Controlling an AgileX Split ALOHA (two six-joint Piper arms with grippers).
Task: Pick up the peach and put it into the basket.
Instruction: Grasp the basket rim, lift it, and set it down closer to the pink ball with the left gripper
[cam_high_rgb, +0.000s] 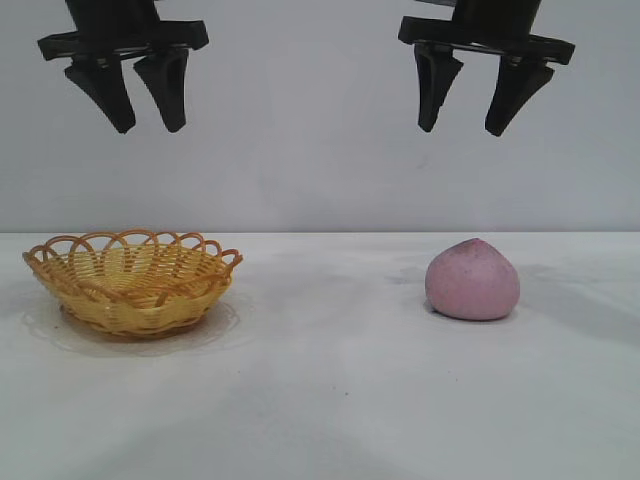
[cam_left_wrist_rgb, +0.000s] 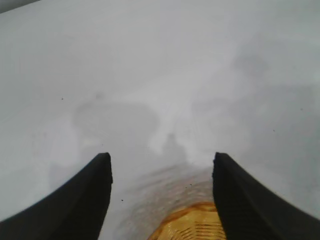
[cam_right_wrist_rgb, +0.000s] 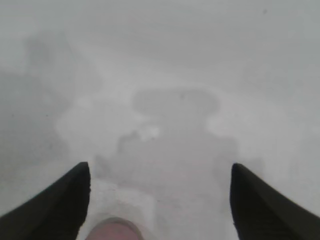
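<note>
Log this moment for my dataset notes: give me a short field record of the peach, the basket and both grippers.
peach: on the table, at the right, untouched
basket: on the table, at the left, nothing visible inside
left gripper: open, high above the basket, holding nothing
right gripper: open, high above the peach, holding nothing
table: white
task state: pick not yet begun

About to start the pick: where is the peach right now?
In the exterior view the peach sits on the white table at the right, almost directly beneath the raised right gripper, well apart from the basket at the left.
</note>
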